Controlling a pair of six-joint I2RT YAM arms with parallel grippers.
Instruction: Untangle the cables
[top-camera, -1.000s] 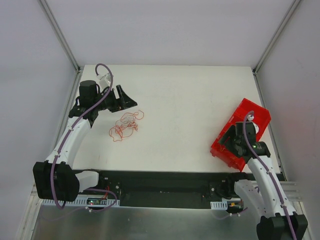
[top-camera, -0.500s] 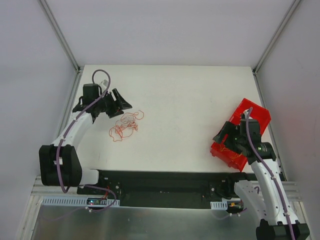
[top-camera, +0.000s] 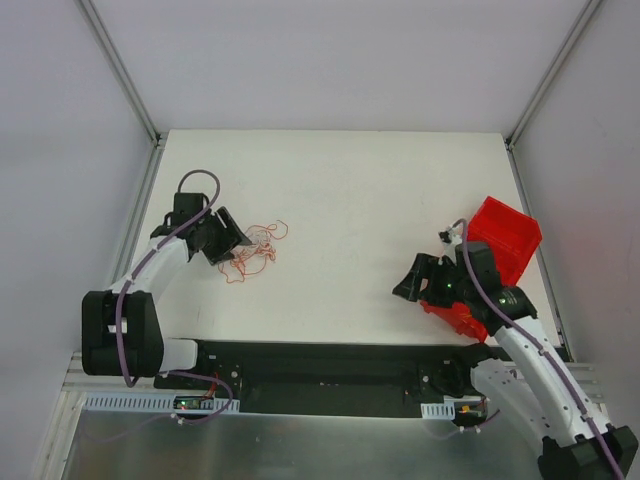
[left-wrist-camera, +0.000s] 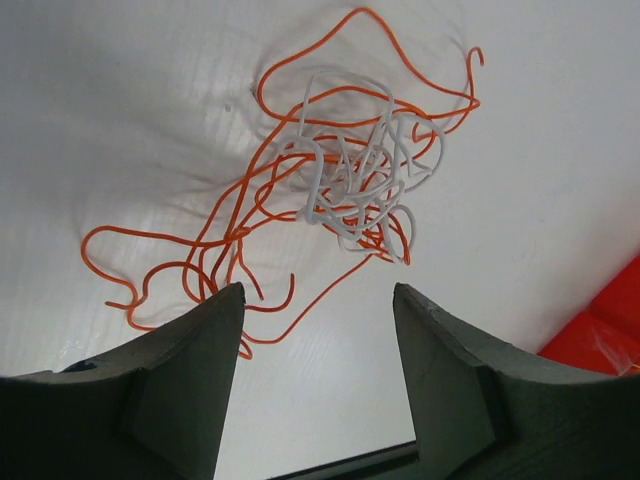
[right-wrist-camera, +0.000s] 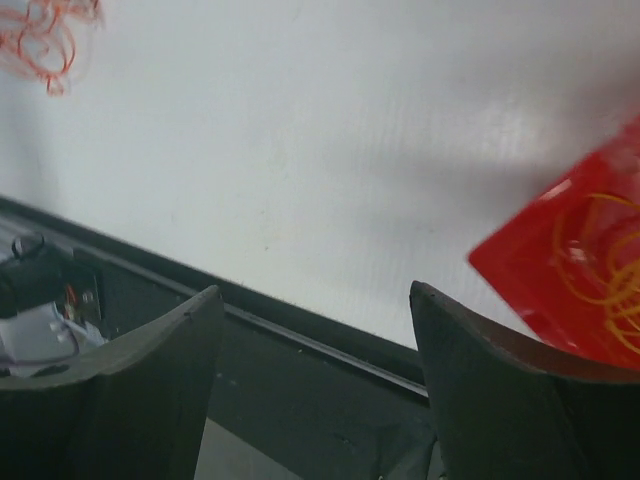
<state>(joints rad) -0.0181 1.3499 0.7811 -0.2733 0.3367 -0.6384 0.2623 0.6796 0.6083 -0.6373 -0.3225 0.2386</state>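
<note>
The cables (top-camera: 252, 250) lie in one loose tangle on the white table, left of centre. In the left wrist view the cables (left-wrist-camera: 340, 170) show as orange curls knotted round a whitish one. My left gripper (top-camera: 236, 248) is at the tangle's left edge. This left gripper (left-wrist-camera: 318, 292) is open, nothing between its fingers, and an orange loop ends by the left fingertip. My right gripper (top-camera: 410, 280) is open and empty beside the red bin (top-camera: 505, 235). In its own view the right gripper (right-wrist-camera: 315, 290) hangs over the table's near edge. A yellow-orange cable (right-wrist-camera: 600, 260) lies coiled in the bin.
The red bin (right-wrist-camera: 560, 250) sits tilted at the right side of the table, partly under the right arm. A black rail (top-camera: 330, 365) runs along the near edge between the arm bases. The tangle (right-wrist-camera: 45, 35) shows far off in the right wrist view.
The left gripper has dropped toward the near side to above the tangle's edge, its jaws narrowing a little. The right gripper has swung left, out from over the red bin.
</note>
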